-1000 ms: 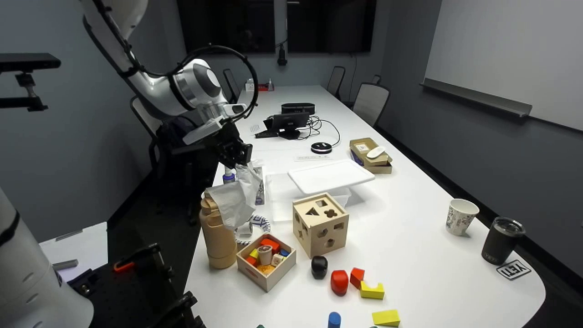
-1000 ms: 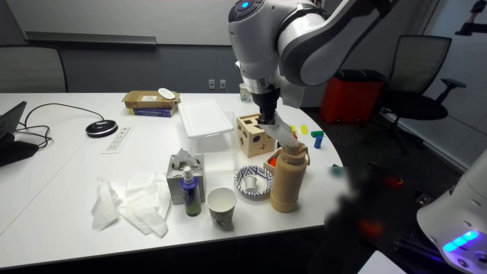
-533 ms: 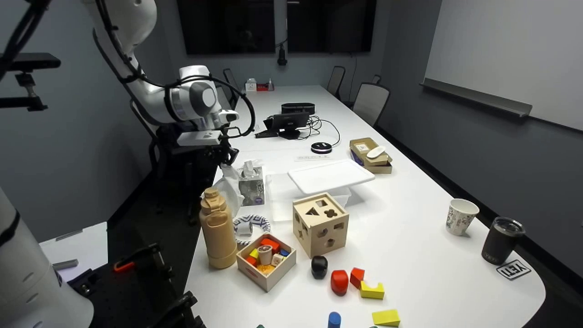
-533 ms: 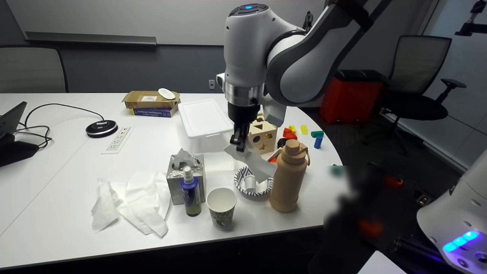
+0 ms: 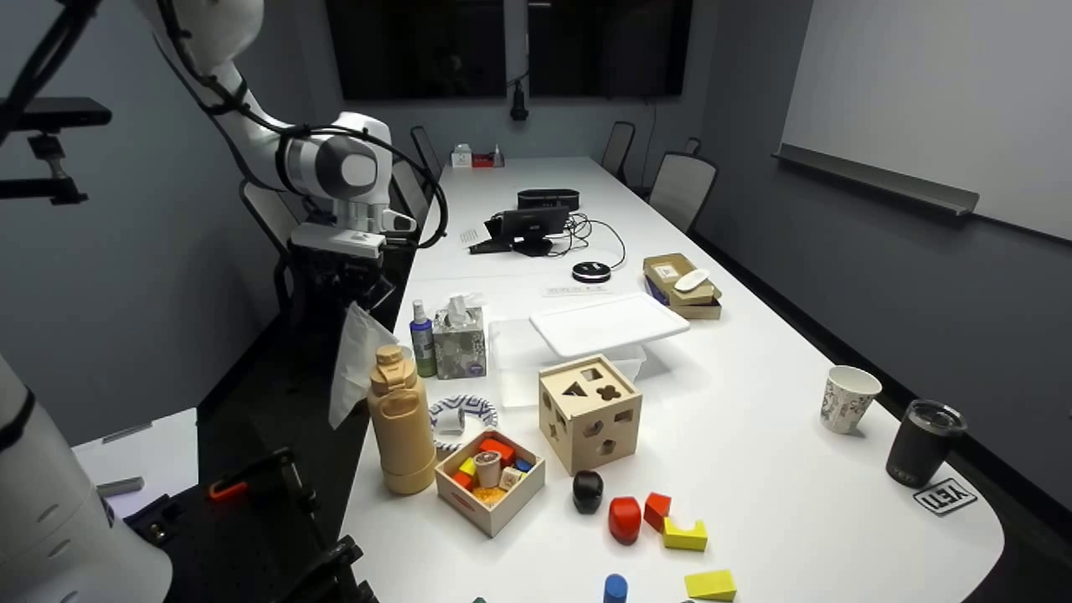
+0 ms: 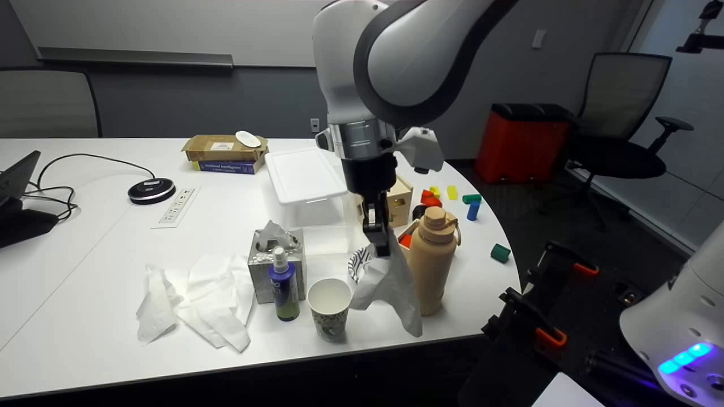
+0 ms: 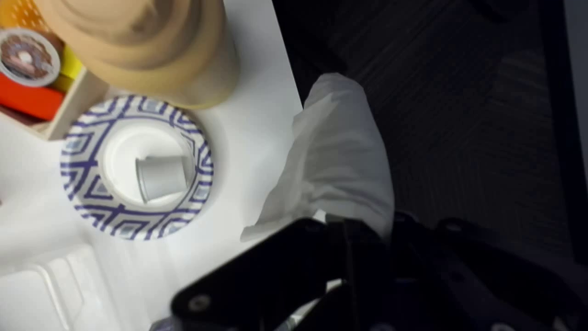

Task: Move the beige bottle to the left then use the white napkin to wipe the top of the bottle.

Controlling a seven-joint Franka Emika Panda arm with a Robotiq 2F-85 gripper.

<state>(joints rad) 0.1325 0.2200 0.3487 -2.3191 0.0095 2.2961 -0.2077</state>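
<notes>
The beige bottle [image 5: 404, 427] stands upright near the table edge in both exterior views [image 6: 431, 265]. In the wrist view its rounded top [image 7: 151, 50] is at the upper left. My gripper [image 6: 380, 240] is shut on the white napkin [image 6: 390, 288], which hangs limp below the fingers. In the other picture of the scene the gripper [image 5: 368, 293] and napkin [image 5: 356, 364] are out past the table edge, beside the bottle. In the wrist view the napkin [image 7: 340, 156] hangs from the closed fingertips [image 7: 351, 225], apart from the bottle and partly over the dark floor.
Near the bottle are a patterned bowl [image 7: 87, 202] holding a small white cup [image 7: 163, 177], a wooden box of blocks [image 5: 465, 502] and a shape-sorter cube [image 5: 590, 419]. A paper cup [image 6: 330, 308], spray bottle [image 6: 284, 288], tissue box [image 6: 263, 277] and crumpled white sheets [image 6: 203, 299] lie along the edge.
My gripper has carried the napkin off the bottle's top and lowered it beside the bottle, out over the table edge. The bottle has not moved.
</notes>
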